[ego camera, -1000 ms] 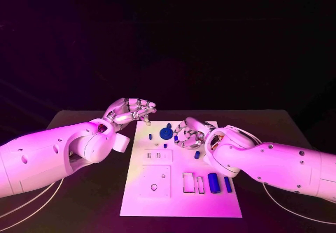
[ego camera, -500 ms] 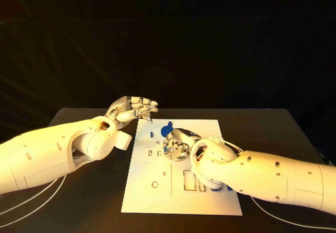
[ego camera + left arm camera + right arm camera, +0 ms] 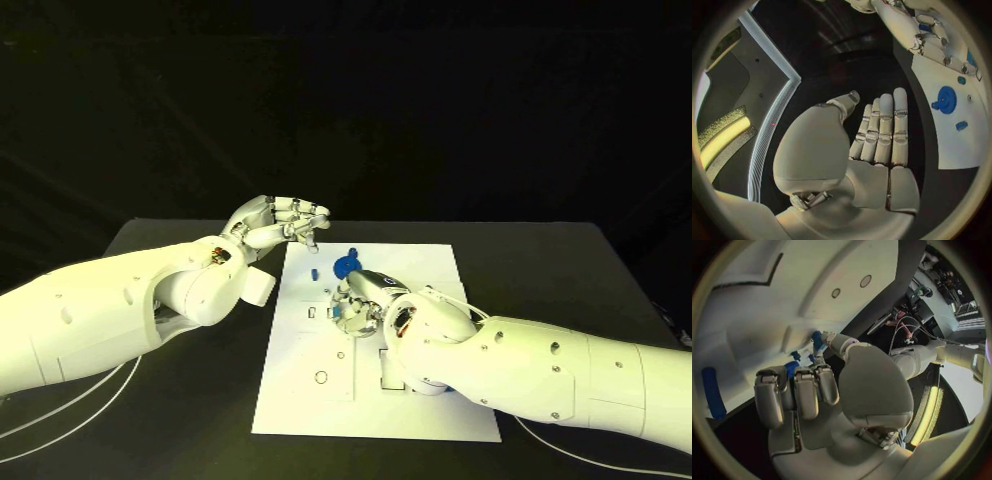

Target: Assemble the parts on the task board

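Observation:
The white task board lies in the middle of the black table. A blue gear stands near its far edge, with a small blue piece just left of it. My right hand is low over the board's middle, fingers curled, with a small blue peg pinched between thumb and fingertip. My left hand hovers above the board's far left corner; its fingers lie straight and together in the left wrist view, and my left hand holds nothing. That view also takes in the gear and the board.
The board has a round hole and rectangular slots on its near half. A long blue cylinder lies on the board beside my right hand. My right forearm covers the board's right side. Thin cables run over the table's near left.
My right hand has moved left and nearer across the board, from beside the gear to its middle, and its forearm now hides the blue pieces at the right. The left hand has hardly moved.

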You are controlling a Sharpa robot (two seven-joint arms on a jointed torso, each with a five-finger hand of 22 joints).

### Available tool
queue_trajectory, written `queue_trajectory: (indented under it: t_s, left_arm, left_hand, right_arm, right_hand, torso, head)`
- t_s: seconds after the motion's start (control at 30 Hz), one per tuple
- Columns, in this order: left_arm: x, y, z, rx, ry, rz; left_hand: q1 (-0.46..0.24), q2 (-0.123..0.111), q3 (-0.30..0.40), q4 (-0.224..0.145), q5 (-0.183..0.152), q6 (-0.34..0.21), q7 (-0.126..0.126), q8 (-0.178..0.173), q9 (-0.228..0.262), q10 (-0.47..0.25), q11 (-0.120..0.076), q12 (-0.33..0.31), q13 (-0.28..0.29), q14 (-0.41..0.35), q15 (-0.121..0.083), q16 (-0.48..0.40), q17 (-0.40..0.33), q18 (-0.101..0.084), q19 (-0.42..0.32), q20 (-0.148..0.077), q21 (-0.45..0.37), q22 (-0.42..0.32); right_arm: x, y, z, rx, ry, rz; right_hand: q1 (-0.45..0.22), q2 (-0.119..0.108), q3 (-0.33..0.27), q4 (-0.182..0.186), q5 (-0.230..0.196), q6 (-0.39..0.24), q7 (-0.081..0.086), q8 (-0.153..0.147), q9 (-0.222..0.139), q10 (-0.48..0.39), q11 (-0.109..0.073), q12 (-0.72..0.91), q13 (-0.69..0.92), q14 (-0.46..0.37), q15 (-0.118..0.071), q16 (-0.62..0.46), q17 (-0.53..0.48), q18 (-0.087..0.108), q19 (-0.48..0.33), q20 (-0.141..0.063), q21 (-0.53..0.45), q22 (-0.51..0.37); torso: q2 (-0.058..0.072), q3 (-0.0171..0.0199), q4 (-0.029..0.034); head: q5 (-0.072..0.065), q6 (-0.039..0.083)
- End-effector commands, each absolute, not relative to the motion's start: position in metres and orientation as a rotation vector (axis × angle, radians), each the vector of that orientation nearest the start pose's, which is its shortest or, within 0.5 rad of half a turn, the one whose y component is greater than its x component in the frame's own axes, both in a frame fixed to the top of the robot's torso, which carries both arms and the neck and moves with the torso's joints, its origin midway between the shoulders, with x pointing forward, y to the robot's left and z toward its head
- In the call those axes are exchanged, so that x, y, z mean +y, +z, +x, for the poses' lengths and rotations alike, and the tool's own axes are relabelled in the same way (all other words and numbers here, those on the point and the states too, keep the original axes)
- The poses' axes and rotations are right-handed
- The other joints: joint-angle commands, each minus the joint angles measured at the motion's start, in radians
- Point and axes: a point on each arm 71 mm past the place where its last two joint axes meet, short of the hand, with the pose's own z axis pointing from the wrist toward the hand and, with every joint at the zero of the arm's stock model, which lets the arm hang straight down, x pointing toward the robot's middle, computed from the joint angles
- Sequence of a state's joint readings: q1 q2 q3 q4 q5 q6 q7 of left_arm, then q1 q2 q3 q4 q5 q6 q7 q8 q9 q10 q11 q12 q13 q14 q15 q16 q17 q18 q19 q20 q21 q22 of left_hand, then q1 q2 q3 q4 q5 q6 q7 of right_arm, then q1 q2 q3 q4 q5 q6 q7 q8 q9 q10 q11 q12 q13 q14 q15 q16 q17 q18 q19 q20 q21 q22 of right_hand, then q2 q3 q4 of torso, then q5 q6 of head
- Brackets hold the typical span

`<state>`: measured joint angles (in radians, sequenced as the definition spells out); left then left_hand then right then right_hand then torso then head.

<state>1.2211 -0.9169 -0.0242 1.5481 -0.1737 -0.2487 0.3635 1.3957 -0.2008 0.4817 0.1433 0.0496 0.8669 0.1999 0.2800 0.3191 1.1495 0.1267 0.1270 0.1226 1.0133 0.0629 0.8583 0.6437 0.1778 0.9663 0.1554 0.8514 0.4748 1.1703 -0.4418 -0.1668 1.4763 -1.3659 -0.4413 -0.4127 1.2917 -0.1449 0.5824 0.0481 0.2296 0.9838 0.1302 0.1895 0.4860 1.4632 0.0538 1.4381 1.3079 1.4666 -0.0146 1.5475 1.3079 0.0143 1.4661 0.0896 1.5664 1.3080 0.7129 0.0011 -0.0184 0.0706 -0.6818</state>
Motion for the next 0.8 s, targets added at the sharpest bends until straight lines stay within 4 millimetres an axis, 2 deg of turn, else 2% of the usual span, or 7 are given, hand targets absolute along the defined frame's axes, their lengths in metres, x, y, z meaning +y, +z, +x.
queue_trajectory:
  t_s: [0.03,0.33,0.7,0.8]
  left_arm:
    - [0.2301,-0.1577,0.4872,1.471,-1.53,-0.904]
    - [0.2305,-0.1578,0.4873,1.472,-1.531,-0.904]
    - [0.2299,-0.1581,0.4873,1.478,-1.535,-0.904]
    - [0.2298,-0.1581,0.4873,1.479,-1.535,-0.904]
  left_hand:
    - [-0.01,-0.001,-0.003,0.004,0.0,0.001,-0.004,-0.002,0.001,0.0,0.0,0.001,0.001,0.001,-0.004,0.001,-0.001,0.006,-0.007,-0.001,0.007,0.001]
    - [-0.01,-0.001,-0.003,0.004,0.0,0.001,-0.004,-0.002,0.002,-0.001,0.0,0.001,0.001,0.001,-0.004,0.001,-0.001,0.006,-0.007,-0.001,0.007,0.002]
    - [-0.01,-0.001,-0.003,0.004,0.0,0.001,-0.003,-0.002,0.002,-0.003,0.001,0.001,0.001,0.001,-0.004,0.001,-0.001,0.006,-0.007,-0.001,0.007,0.002]
    - [-0.01,-0.001,-0.003,0.004,0.0,0.001,-0.003,-0.002,0.002,-0.003,0.001,0.001,0.001,0.001,-0.004,0.001,-0.001,0.006,-0.007,-0.001,0.007,0.002]
  right_arm:
    - [-0.0288,-0.2364,0.4456,1.797,0.722,-0.071]
    - [-0.0298,-0.238,0.4469,1.784,0.702,-0.088]
    - [-0.0302,-0.2392,0.4484,1.785,0.698,-0.092]
    - [-0.0308,-0.2397,0.4492,1.786,0.695,-0.092]
  right_hand:
    - [-0.01,0.0,0.003,-0.002,0.004,0.007,-0.001,0.015,0.023,0.004,-0.007,-0.003,0.147,0.09,-0.008,-0.002,0.199,-0.014,0.105,-0.004,0.004,0.263]
    - [-0.02,-0.006,0.0,-0.002,0.002,0.003,0.0,0.015,0.024,0.003,-0.007,-0.005,0.146,0.089,-0.008,-0.003,0.197,-0.014,0.105,-0.005,0.004,0.263]
    - [-0.041,-0.025,-0.007,-0.005,-0.021,-0.011,0.003,0.012,0.025,-0.001,-0.004,-0.011,0.141,0.089,-0.006,-0.004,0.196,-0.014,0.105,-0.004,0.004,0.263]
    - [-0.045,-0.033,-0.009,-0.007,-0.029,-0.018,0.005,0.009,0.024,-0.003,-0.002,-0.013,0.14,0.089,-0.005,-0.004,0.196,-0.014,0.105,-0.003,0.004,0.263]
  torso:
    - [0.0,0.0004,0.0001]
    - [-0.001,0.0005,-0.0021]
    - [0.0,0.0003,-0.003]
    - [0.0,0.0005,-0.0013]
  head:
    - [0.002,-0.002]
    - [0.003,-0.003]
    - [0.002,-0.001]
    - [0.0,-0.001]
